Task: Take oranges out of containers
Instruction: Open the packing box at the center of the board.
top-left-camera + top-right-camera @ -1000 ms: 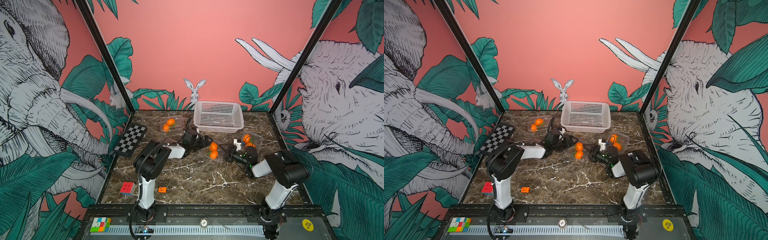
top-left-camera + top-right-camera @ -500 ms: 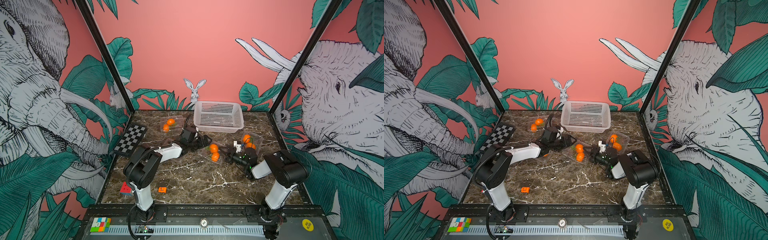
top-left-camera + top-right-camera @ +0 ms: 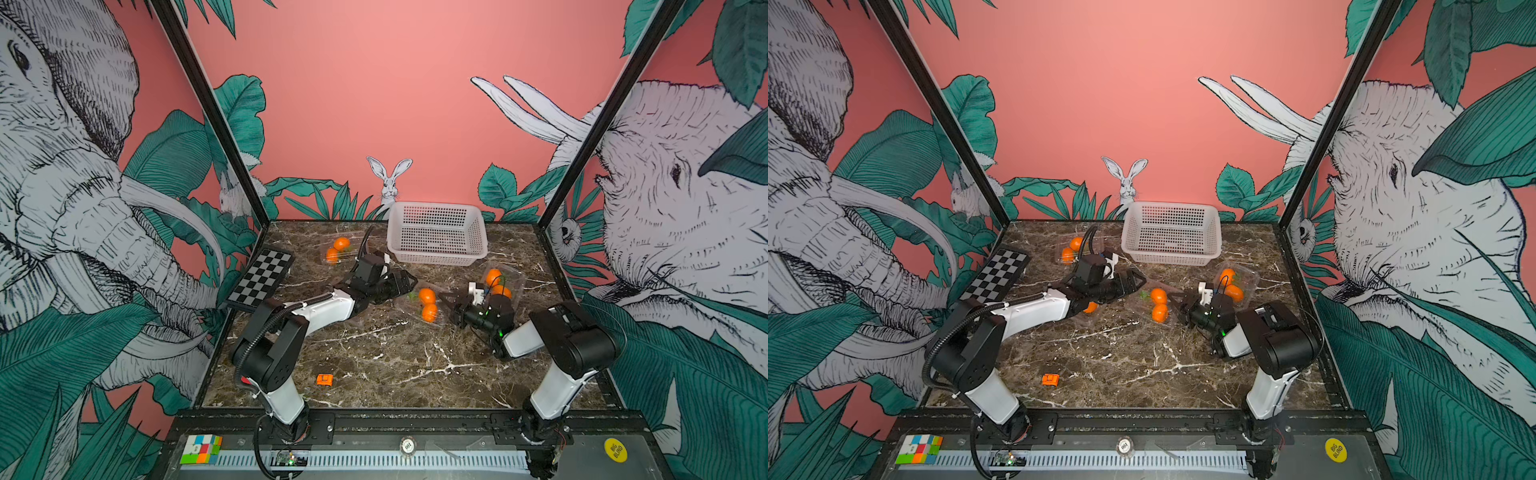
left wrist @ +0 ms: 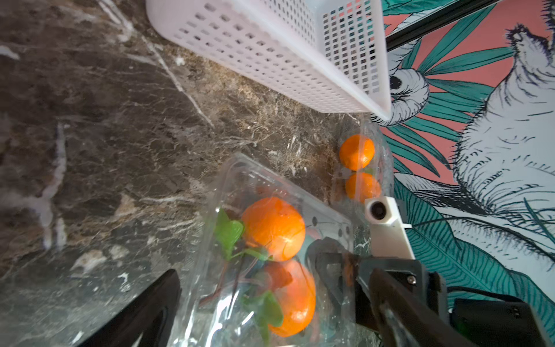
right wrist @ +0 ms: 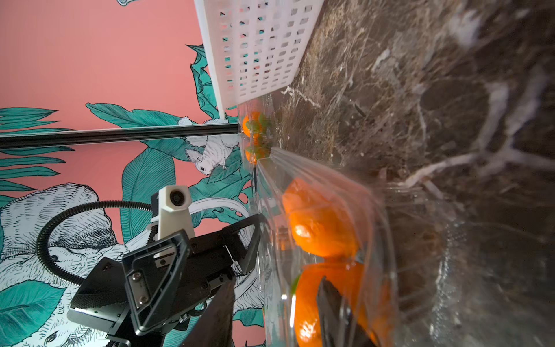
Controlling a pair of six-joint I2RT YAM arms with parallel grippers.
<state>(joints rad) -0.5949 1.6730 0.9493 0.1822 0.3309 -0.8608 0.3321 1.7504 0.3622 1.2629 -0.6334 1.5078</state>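
Note:
A clear container (image 3: 415,316) (image 3: 1144,318) with two leafy oranges (image 3: 427,296) (image 3: 1158,296) (image 4: 273,228) (image 5: 321,228) lies mid-table. My left gripper (image 3: 401,286) (image 3: 1131,284) (image 4: 274,272) is open, and its fingers are up above the container's end, with nothing between them. From the opposite side my right gripper (image 3: 448,306) (image 3: 1180,306) (image 5: 277,279) has one finger outside the container's wall and the other in front of the nearer orange. Whether it presses the plastic does not show. Two more containers (image 3: 338,251) (image 3: 513,282) each hold two oranges.
A white perforated basket (image 3: 436,237) stands at the back. A chessboard (image 3: 262,282) lies at the left edge and a small orange block (image 3: 324,379) near the front. In a top view another orange (image 3: 1091,307) shows under my left forearm. A colour cube (image 3: 200,449) sits on the front rail.
My left arm's elbow has sunk toward the front left and now covers the red block. My right gripper's fingers have drawn closer together at the container's end. The container has barely shifted.

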